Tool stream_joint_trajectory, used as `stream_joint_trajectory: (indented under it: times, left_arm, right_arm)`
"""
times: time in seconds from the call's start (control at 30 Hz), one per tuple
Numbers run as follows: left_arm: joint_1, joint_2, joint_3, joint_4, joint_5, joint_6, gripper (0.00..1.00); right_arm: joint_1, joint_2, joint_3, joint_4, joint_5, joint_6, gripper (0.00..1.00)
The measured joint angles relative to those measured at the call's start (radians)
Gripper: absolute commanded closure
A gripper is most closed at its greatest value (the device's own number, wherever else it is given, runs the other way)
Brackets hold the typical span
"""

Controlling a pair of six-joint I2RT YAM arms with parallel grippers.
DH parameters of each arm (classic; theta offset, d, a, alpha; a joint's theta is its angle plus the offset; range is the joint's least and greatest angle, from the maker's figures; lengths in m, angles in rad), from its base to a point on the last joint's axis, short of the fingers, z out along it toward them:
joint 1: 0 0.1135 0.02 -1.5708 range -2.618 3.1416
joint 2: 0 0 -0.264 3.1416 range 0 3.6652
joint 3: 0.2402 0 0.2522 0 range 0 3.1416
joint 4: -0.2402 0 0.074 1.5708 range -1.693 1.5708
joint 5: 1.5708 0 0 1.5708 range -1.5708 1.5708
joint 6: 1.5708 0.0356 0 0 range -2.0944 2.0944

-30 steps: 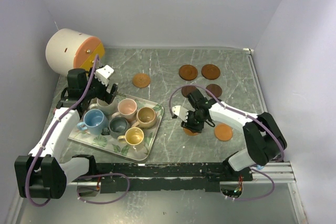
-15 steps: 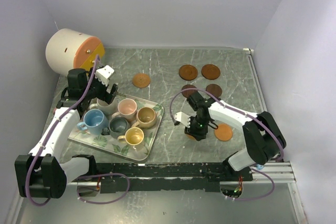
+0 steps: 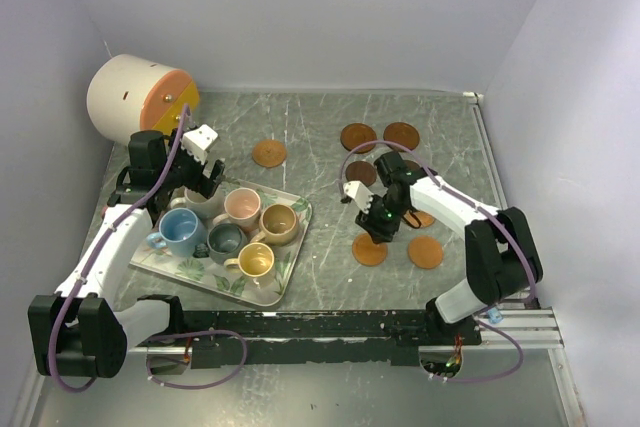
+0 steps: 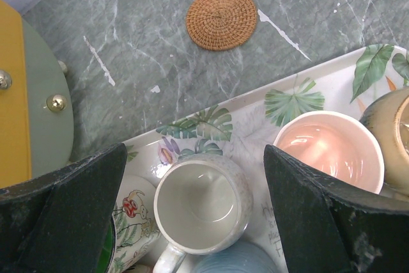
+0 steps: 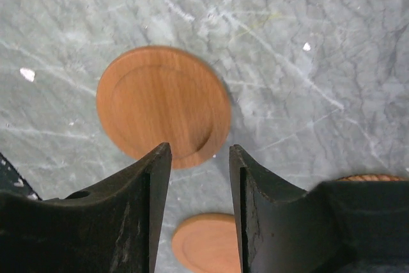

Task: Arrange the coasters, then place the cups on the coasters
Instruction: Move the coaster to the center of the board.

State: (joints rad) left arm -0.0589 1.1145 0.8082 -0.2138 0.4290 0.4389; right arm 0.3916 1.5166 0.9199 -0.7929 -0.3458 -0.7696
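Because the orange-tan coaster (image 5: 163,113) lies flat on the tabletop (image 5: 307,62) just beyond the right pincer (image 5: 198,151) (partly spread, pinching nothing), that arm is nearer.

Grey marble table (image 3: 320,117) w/ leaf-print tray (image 3: 235,285) at L, white-orange cylinder (image 3: 135,97) in far-L corner. Flat coasters (image 3: 369,250) lie mostly R side

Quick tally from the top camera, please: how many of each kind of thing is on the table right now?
Coasters: 8, two partly under the right arm
Cups: 6, all on the tray
Tray: 1
White-and-orange cylinder: 1
Total: 16 in view
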Motion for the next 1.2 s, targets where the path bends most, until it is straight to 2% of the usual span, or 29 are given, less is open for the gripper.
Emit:
stream_joint_trajectory:
  times: [0.4,0.8,1.2]
  left_arm:
    - [0.000,0.000,0.000,0.000,0.000,0.007,0.00]
    - [0.000,0.000,0.000,0.000,0.000,0.011,0.00]
    - [0.000,0.000,0.000,0.000,0.000,0.017,0.00]
  right_arm:
    - [0.000,0.112,0.004,0.092,-0.039,0.055,0.57]
    - [0.001,0.099,-0.019,0.093,-0.066,0.023,0.61]
    - [0.003,0.072,-0.040,0.100,-0.019,0.021,0.64]
